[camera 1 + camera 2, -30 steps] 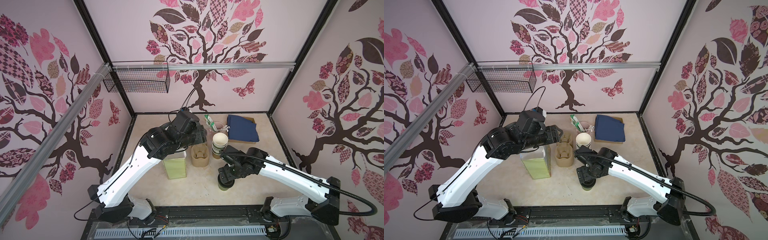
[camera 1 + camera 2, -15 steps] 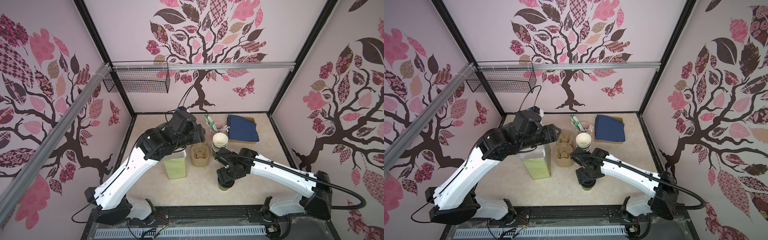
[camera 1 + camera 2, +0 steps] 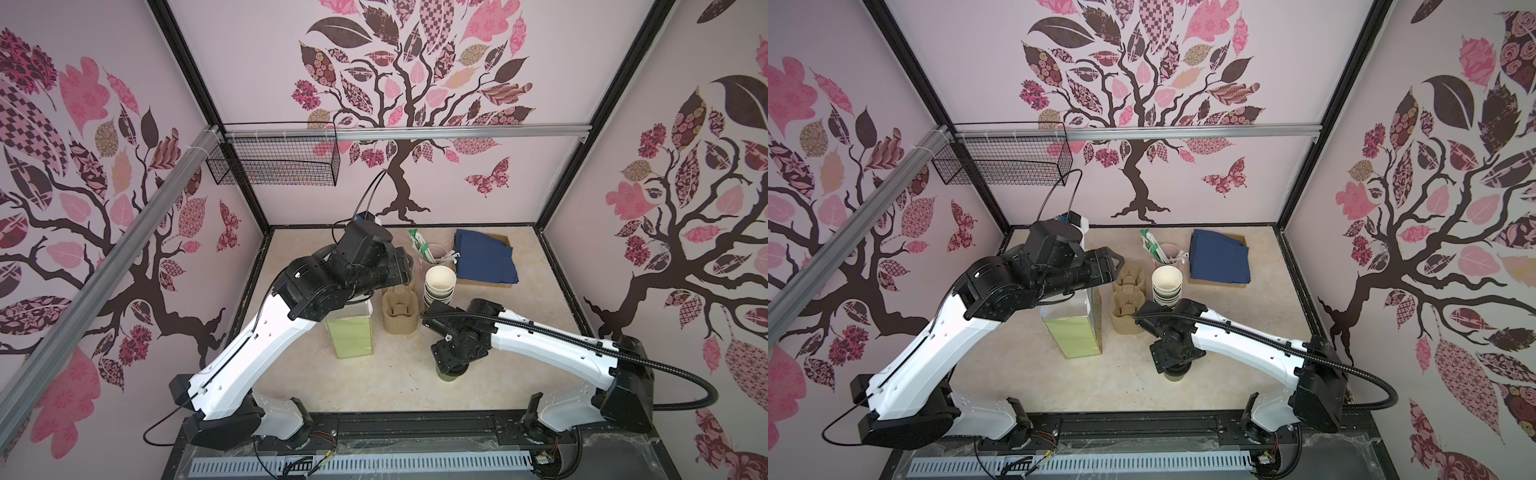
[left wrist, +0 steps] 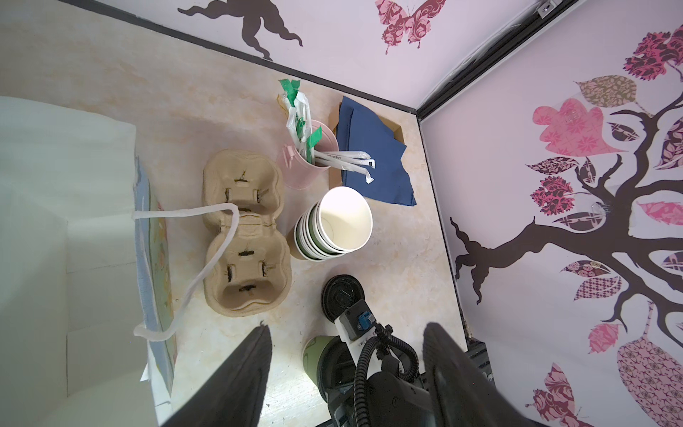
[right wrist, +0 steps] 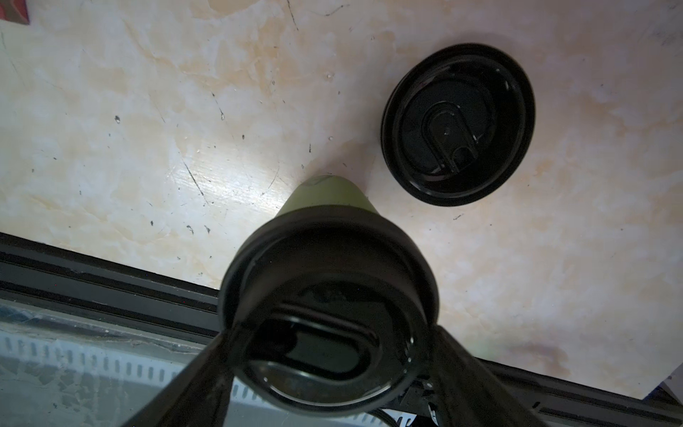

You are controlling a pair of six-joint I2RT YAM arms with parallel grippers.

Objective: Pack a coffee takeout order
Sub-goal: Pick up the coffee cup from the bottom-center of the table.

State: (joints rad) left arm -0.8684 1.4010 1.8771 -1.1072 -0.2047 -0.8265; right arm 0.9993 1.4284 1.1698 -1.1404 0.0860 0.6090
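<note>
We see the right tool [image 5: 332,332] closing on the black lid [image 5: 332,251] from both sides. The lid sits on the olive-green cup [image 5: 329,196]. That cup stands upright on the worktop [image 3: 374,386] near its front edge, and a loose lid [image 5: 458,124] lies flat just beside it.

The left tool [image 4: 347,327] hangs spread and empty above the carrier's end. The tan carrier [image 4: 245,233] rests between the pale green paper bag [image 3: 349,336] and a stack of white-lined cups [image 4: 340,222]. The bag stands upright and open, and in the left wrist view its white handle [image 4: 221,240] crosses in front of the carrier.

The navy napkin [image 4: 373,155] lies in a cardboard tray at the back corner, beside a pink cup [image 4: 306,170] of wrapped straws.
</note>
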